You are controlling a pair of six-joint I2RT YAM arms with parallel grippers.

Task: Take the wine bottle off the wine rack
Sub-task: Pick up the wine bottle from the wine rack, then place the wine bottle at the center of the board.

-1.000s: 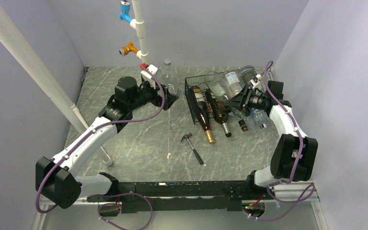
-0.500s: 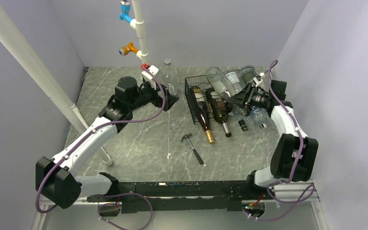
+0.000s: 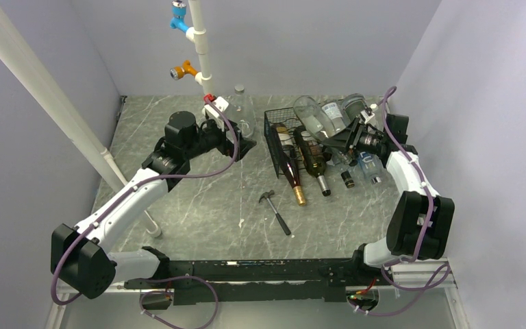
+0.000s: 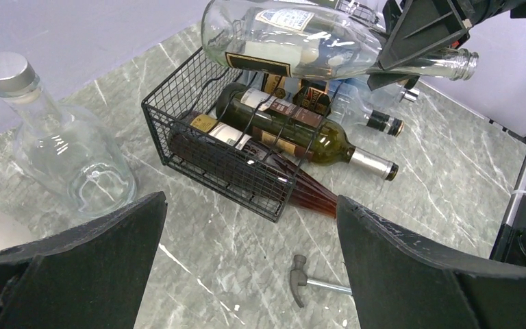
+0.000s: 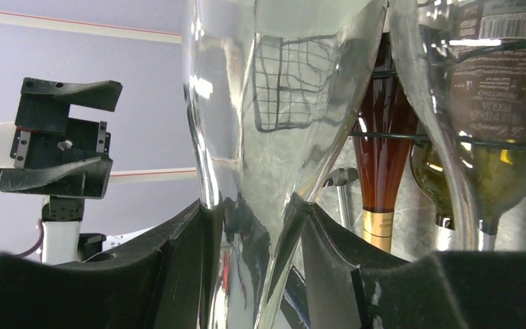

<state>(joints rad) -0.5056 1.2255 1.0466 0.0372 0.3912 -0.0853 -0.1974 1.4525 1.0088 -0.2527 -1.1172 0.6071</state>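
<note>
Lifted slightly since a second ago, clear wine bottle [image 4: 294, 38] hangs just above wine rack [image 4: 233, 175], neck pinched in right gripper [image 5: 253, 240], nearly free; left gripper [image 4: 250, 267] gapes empty left of rack.

No wording can be read. The clear bottle [image 4: 294, 38] carries a white and black label. The green bottle [image 4: 315, 137] in the wine rack [image 4: 233, 171] has a pale one. Both are too small to make out. In the right wrist view, a dark back label [image 5: 500, 75] shows a barcode [image 5: 507, 26] above blurred print.
</note>
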